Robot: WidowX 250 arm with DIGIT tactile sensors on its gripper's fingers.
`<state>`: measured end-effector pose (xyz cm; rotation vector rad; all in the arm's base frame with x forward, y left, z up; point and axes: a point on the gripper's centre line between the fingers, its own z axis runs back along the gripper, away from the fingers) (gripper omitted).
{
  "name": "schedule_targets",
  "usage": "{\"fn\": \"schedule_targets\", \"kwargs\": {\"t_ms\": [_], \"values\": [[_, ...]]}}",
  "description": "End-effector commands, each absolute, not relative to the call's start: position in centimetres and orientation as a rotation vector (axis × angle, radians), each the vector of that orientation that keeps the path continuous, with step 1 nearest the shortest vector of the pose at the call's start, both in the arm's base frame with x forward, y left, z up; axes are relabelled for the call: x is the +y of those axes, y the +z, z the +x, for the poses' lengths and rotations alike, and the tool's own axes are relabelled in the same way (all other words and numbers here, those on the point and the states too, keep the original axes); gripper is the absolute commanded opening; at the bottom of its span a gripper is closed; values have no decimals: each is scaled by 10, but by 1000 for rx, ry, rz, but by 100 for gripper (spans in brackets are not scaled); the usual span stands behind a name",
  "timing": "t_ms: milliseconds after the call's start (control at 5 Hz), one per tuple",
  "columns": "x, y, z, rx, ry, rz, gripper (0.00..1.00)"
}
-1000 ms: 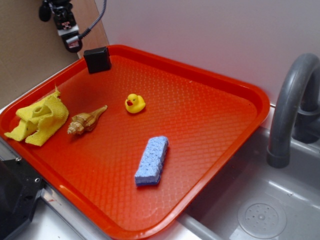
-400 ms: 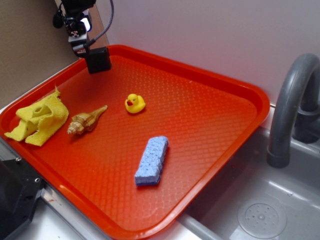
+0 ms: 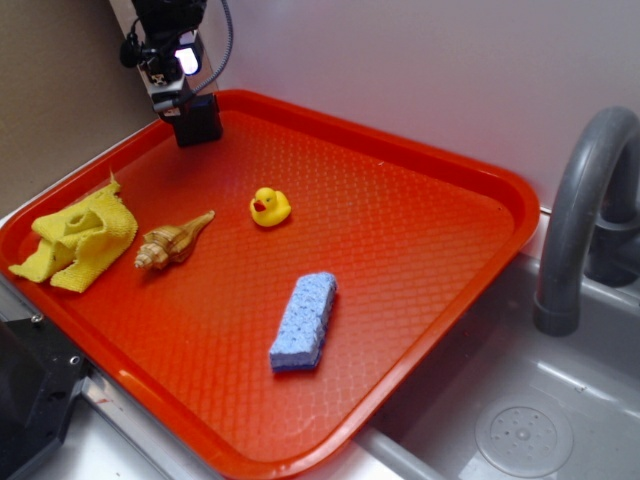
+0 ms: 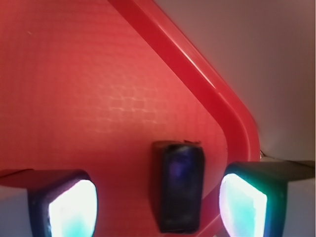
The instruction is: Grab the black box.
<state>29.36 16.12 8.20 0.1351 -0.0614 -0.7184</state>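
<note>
A robot gripper (image 3: 183, 98) hangs over the far left corner of an orange tray (image 3: 470, 290), directly above the black box (image 3: 198, 121). The box sits in that corner, close against the raised rim. In the wrist view the jaws are spread wide, one glowing fingertip (image 4: 69, 206) to the left of the box (image 4: 178, 185) and the other to its right, neither touching it.

The step in hand looks like the final descent before closing. The box lies nearer the right finger than the left, so a slight shift toward the rim side would centre it. The rim is very close to that right finger; the descent should stay clear of it. The jaws should close across the box's narrow width, on its long flat sides.

The box is a small matte black block with rounded edges, probably rigid. The tray is hard plastic with a fine diamond-patterned texture.

Elsewhere on the tray: a crumpled yellow cloth (image 3: 78, 238) by the left edge, a ridged tan seashell (image 3: 170, 243) beside it, a glossy yellow rubber duck (image 3: 269, 206) near the middle, and a porous blue sponge (image 3: 304, 320) toward the front edge.
</note>
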Motion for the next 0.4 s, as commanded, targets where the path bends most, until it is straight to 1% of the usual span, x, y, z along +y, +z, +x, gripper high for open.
{"fn": "schedule_targets", "kwargs": {"t_ms": [0,200], "values": [[185,87,304,-50,-752,162,100],[188,84,303,-20,-757,164,100]]}}
